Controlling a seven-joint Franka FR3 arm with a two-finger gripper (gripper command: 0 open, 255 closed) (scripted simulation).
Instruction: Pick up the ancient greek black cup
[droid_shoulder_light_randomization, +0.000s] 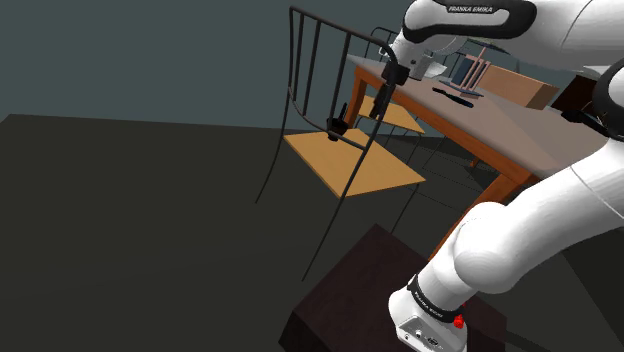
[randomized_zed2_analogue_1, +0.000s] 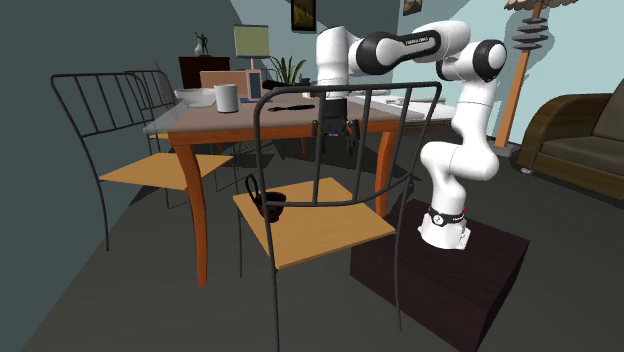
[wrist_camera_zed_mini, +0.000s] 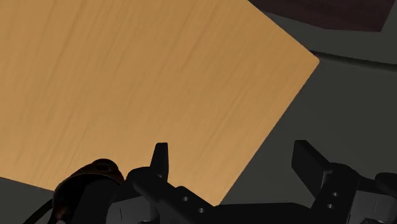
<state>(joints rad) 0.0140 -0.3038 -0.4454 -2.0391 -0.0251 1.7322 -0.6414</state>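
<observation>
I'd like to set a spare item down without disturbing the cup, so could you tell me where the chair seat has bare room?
Nearly all of the wooden seat is bare: the whole stretch from the black cup in one corner out to the other edges. The open gripper hangs above it, touching nothing. Only the cup's own corner is tight.

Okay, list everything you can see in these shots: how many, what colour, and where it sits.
table: one, brown, second exterior view's middle
near chair: one, black wire frame, orange-brown seat, beside the table
cup: one, black, on the near chair's seat, by a side edge
second chair: one, same colours, second exterior view's left
mug: one, white, on the table
sofa: one, brown, second exterior view's right
stand: one, dark, on the floor
arm: one, white, on the stand
end effector: one, black, open, above the seat, clear of the cup
</observation>
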